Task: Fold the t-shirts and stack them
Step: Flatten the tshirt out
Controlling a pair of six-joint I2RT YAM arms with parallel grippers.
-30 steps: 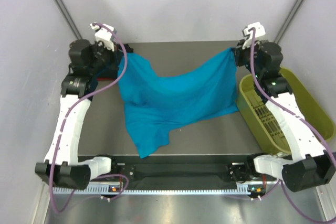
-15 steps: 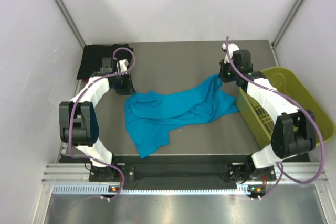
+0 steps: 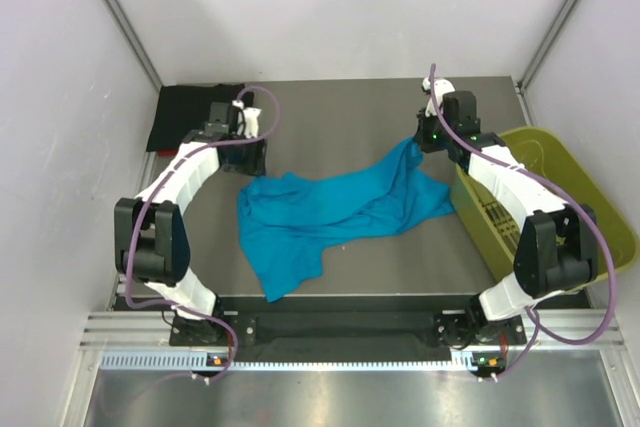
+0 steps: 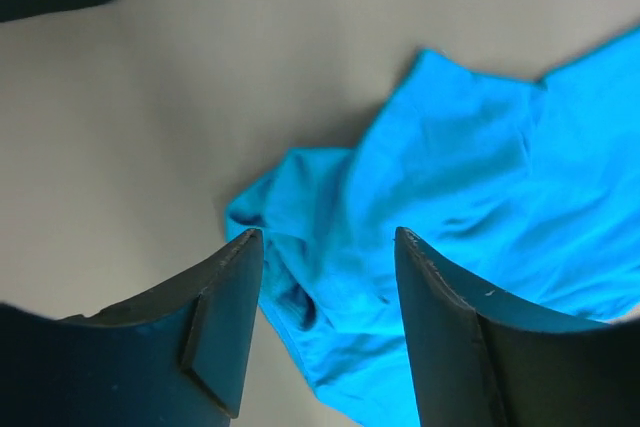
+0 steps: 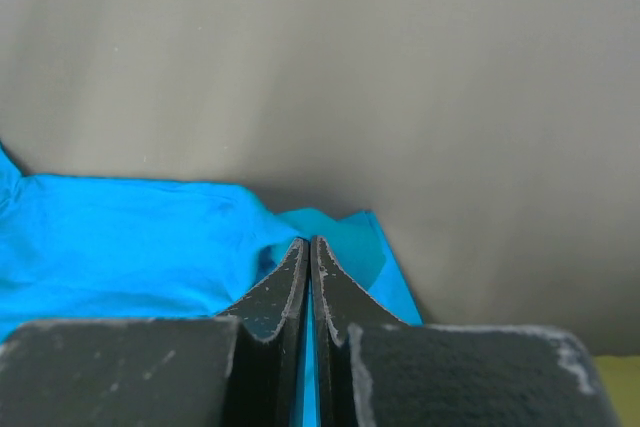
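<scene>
Released by the left arm within the last second, the bright teal-blue soft cloth t-shirt [image 3: 335, 212] is now lying crumpled on the middle of the dark grey desk [image 3: 340, 107], no longer hanging stretched between the two arms. Its lower left part is reaching toward the near edge, and its upper right corner is rising slightly off the surface.

The right end effector [image 3: 425, 137] is pinching that raised corner: in the right wrist view its fingers are pressing together with a thin strip of teal cloth [image 5: 130, 247] showing between them.

The left end effector [image 3: 250, 152] is hovering just above the shirt's upper left edge with its fingers standing apart and nothing between them; the left wrist view is showing rumpled teal cloth [image 4: 470, 247] below the gap.

A black cloth t-shirt [image 3: 185, 115] is lying flat at the far left corner of the desk, apart from the teal one. A yellow-green plastic bin [image 3: 590, 197] is sitting at the desk's right side, beside the right arm.
</scene>
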